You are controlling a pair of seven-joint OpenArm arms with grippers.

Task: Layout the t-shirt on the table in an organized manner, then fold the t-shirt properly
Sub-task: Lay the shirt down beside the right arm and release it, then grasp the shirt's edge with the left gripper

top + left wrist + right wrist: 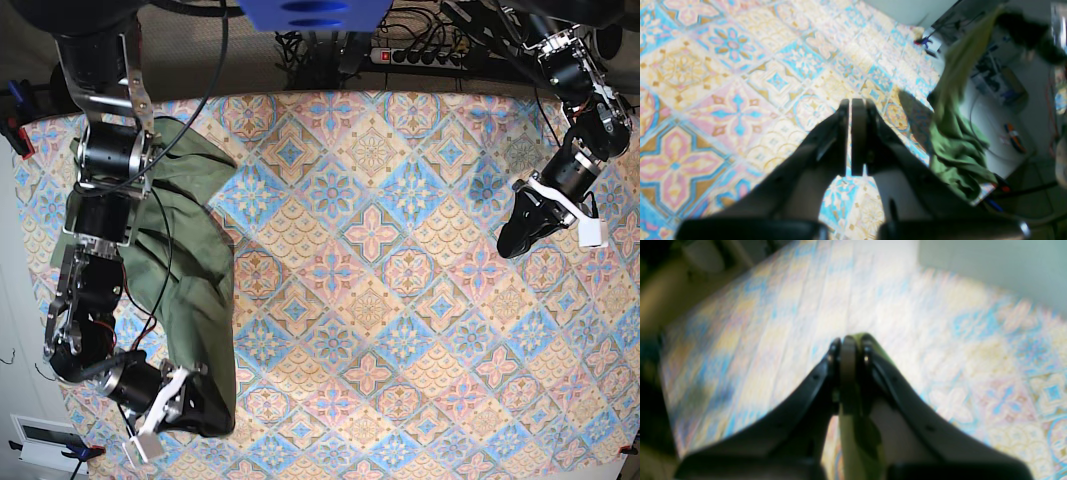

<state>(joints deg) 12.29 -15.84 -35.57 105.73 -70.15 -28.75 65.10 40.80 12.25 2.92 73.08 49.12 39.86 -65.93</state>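
Observation:
The olive-green t-shirt (190, 270) lies crumpled in a long strip along the left side of the table (370, 230) in the base view. My right gripper (210, 412) is at the front left, shut on the shirt's lower end. The right wrist view shows its fingers (848, 340) clamped on green cloth (857, 440) above the table (973, 356). My left gripper (505, 243) hovers over the table's right side, shut and empty, far from the shirt. In the left wrist view the left gripper (850, 103) is shut over the tiles (733, 100), with the shirt (953, 150) bunched at the table's edge.
A power strip (420, 55) and cables lie behind the table's back edge. Beyond the table edge in the left wrist view there is floor with cables and boxes (1000, 86). The right arm's upper links (105, 150) stand over the shirt's top end.

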